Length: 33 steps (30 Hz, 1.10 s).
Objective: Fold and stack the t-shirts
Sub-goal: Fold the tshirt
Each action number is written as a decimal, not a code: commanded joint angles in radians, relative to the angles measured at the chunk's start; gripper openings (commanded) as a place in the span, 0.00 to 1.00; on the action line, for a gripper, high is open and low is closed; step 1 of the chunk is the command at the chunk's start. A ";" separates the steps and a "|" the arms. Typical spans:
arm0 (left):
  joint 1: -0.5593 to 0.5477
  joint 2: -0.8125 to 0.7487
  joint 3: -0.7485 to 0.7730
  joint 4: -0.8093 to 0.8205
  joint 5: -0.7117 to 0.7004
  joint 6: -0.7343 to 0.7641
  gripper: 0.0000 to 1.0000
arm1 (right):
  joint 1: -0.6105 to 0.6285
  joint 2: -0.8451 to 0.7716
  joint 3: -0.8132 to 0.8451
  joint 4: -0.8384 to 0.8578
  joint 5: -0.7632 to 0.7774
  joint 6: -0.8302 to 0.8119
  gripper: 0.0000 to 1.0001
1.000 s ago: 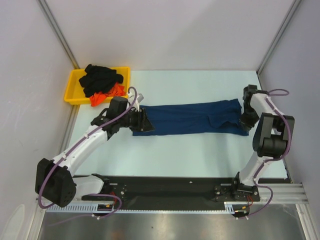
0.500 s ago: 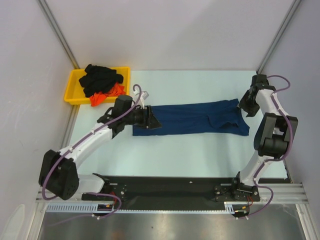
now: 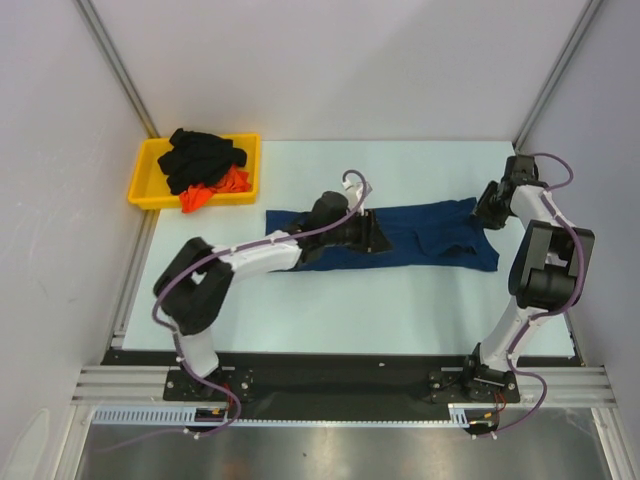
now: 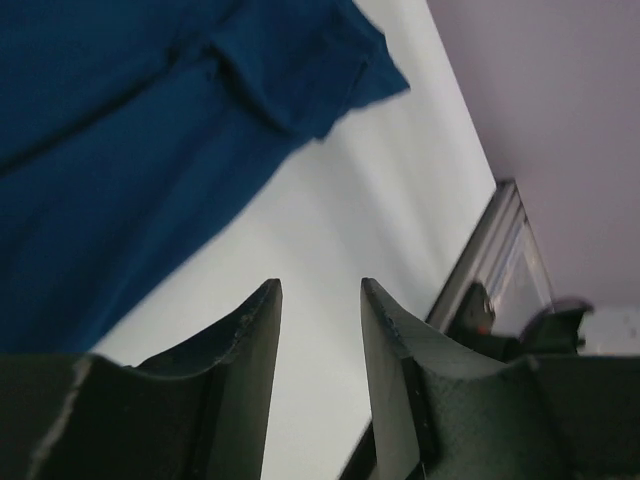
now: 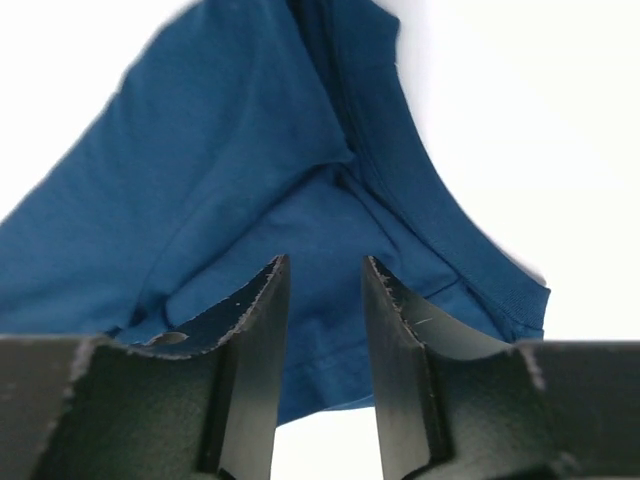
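Observation:
A navy blue t-shirt [image 3: 435, 235] lies as a long folded strip across the middle of the table. My left gripper [image 3: 378, 237] is stretched over the strip's middle, open and empty. In the left wrist view [image 4: 320, 290] bare table shows between its fingers and the shirt [image 4: 100, 150] lies up left. My right gripper [image 3: 484, 210] is at the shirt's right end, open and empty. In the right wrist view [image 5: 320, 265] the shirt [image 5: 250, 170] lies just beyond the fingers. A black t-shirt [image 3: 200, 155] and an orange-red one [image 3: 215, 190] are heaped in a tray.
The yellow plastic tray [image 3: 147, 172] stands at the table's back left corner. Walls close the table on the left, back and right. A black base rail [image 3: 330, 375] runs along the near edge.
My left arm has swept right from the shirt's left end to its middle, and that end now lies flat. My right gripper has moved back along the shirt's right end.

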<state>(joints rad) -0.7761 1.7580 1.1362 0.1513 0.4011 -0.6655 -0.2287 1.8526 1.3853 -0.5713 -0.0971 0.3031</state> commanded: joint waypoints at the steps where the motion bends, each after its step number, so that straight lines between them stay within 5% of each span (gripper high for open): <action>1: -0.041 0.099 0.103 0.172 -0.137 -0.092 0.43 | -0.018 -0.021 -0.029 0.063 -0.043 -0.042 0.40; 13: -0.144 0.435 0.494 0.094 -0.367 -0.125 0.43 | -0.035 0.039 0.004 0.073 -0.122 -0.137 0.34; 26: -0.157 0.561 0.641 -0.047 -0.424 -0.204 0.48 | -0.043 0.088 0.046 0.033 -0.150 -0.173 0.54; 33: -0.144 0.597 0.651 -0.130 -0.432 -0.287 0.49 | -0.057 0.096 0.054 0.024 -0.176 -0.186 0.51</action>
<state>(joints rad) -0.9291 2.3470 1.7432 0.0639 -0.0162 -0.8936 -0.2779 1.9331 1.3964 -0.5335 -0.2459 0.1394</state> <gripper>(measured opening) 0.491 0.517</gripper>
